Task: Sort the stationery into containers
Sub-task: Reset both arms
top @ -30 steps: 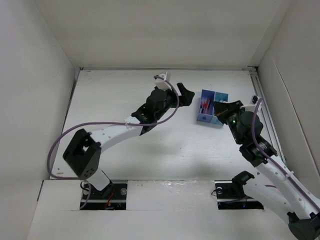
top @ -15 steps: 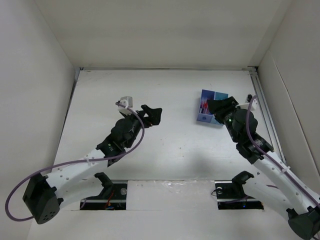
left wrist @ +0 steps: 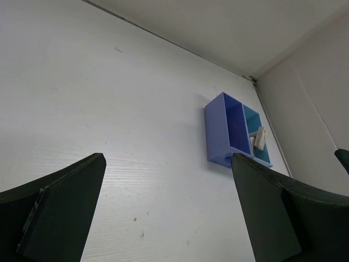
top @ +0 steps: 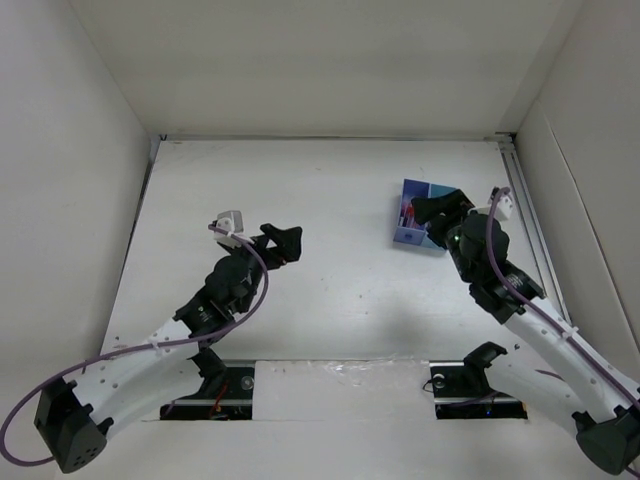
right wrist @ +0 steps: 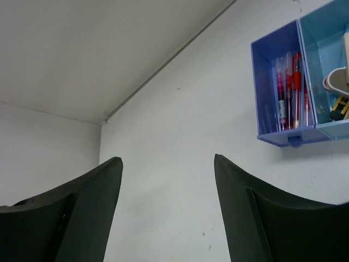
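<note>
The containers are two joined square trays at the back right. The dark blue tray [top: 411,189] [right wrist: 283,136] holds several red pens [right wrist: 295,87] standing side by side. The cyan tray [right wrist: 322,33] [left wrist: 252,117] holds a whitish eraser block [left wrist: 259,138] [right wrist: 334,82] and a small yellow-black item [right wrist: 341,107]. My right gripper [top: 437,212] [right wrist: 168,158] hovers at the trays' near right side, open with nothing between its fingers, and covers part of the cyan tray from above. Mid-table to the left, my left gripper [top: 283,245] [left wrist: 168,158] is wide open and empty, well apart from the trays.
White walls enclose the table [top: 340,290] on the left, back and right. A purple cable [top: 250,262] loops over the left arm. The trays stand close to the right wall [top: 560,180].
The left arm has swung back from beside the trays to the left and nearer the bases. The right gripper has gone from shut to open, staying beside the trays.
</note>
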